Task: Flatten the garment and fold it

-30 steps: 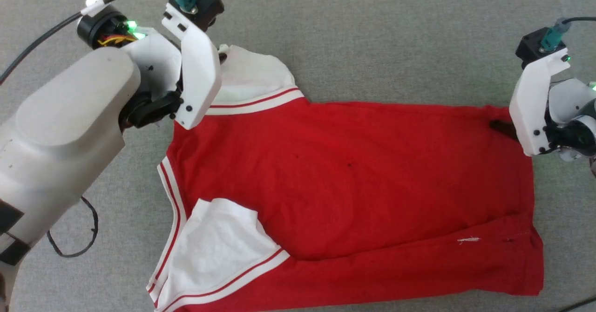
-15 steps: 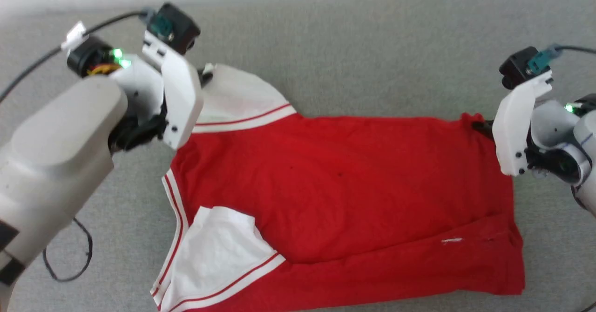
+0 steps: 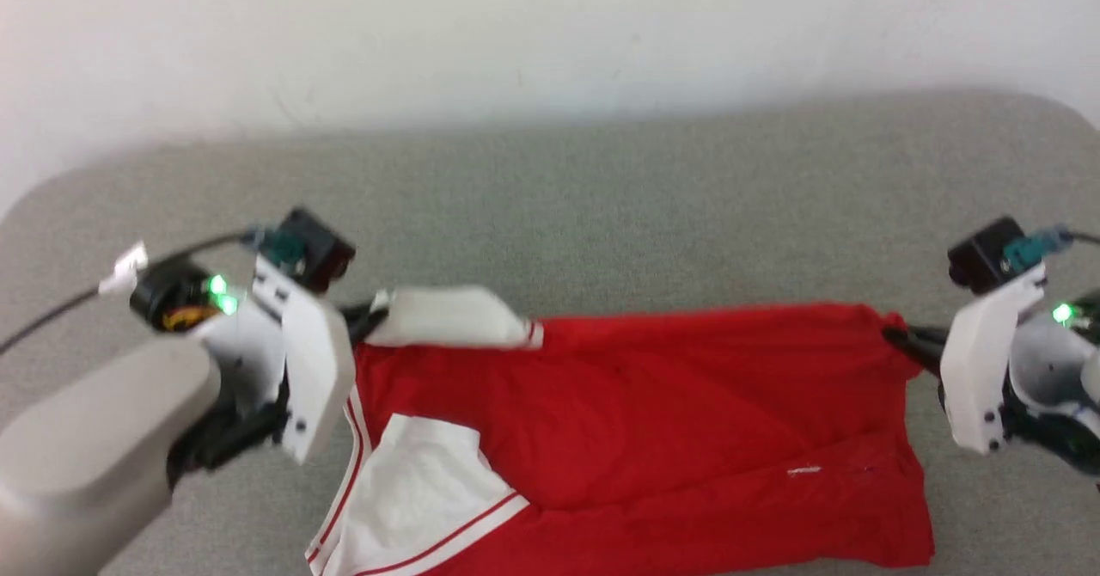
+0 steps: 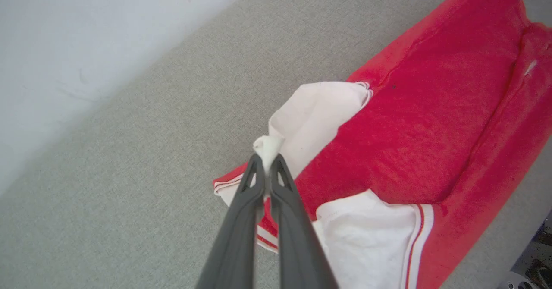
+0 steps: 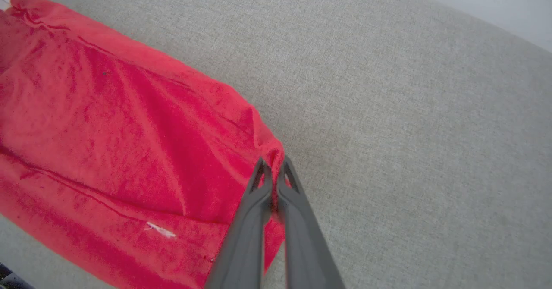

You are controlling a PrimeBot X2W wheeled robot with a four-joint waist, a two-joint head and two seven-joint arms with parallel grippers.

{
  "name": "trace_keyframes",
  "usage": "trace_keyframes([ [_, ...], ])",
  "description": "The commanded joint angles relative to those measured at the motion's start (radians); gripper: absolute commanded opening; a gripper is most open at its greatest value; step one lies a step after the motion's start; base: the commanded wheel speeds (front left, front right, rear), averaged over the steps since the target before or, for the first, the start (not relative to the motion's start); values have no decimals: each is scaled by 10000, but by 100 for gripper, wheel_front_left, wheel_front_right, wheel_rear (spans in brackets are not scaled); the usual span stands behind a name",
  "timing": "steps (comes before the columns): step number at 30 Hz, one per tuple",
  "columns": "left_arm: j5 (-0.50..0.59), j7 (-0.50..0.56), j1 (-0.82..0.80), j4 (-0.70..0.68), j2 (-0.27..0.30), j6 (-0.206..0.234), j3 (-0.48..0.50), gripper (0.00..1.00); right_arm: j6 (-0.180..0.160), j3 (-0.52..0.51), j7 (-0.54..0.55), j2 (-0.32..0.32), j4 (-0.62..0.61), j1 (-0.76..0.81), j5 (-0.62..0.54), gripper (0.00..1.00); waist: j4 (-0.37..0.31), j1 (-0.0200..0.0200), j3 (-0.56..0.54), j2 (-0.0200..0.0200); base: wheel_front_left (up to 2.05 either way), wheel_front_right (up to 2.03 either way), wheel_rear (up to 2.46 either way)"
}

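Note:
The garment (image 3: 636,421), a red jersey with white sleeves and striped trim, lies back-side up on the grey surface, its far edge lifted. My left gripper (image 3: 365,322) is shut on the tip of the far white sleeve (image 4: 315,116), pinched between the dark fingers (image 4: 254,185). My right gripper (image 3: 902,340) is shut on the far hem corner (image 5: 269,153) of the red cloth. The near sleeve (image 3: 421,490) lies folded over the red body. The print is hidden.
The grey fabric surface (image 3: 601,206) stretches beyond the garment to a white wall (image 3: 516,26). A black cable (image 3: 51,322) runs from my left wrist toward the left edge.
The head camera has tilted up, bringing the wall into view. The right gripper has shut on the hem corner, and both grippers have raised the far edge, folding the far sleeve up edge-on.

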Motion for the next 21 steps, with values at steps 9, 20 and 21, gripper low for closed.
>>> trace_keyframes([
  [9, -580, -518, 2222, -1743, 1133, 1186, -291, 0, -7, -128, -323, -413, -552, 1823, 174, 0, 92, 3, -840, -1, 0, 0, 0],
  [20, -213, -248, 3606, -1176, 294, 1555, -668, 0, -7, -543, 60, 103, 59, 2880, 39, 0, 179, 3, -340, -1, 0, 0, 0],
  [21, -227, -210, 3681, -992, 145, 1517, -680, 0, -7, -542, 98, 182, 169, 2901, -43, 0, 186, 3, -294, -1, 0, 0, 0],
])
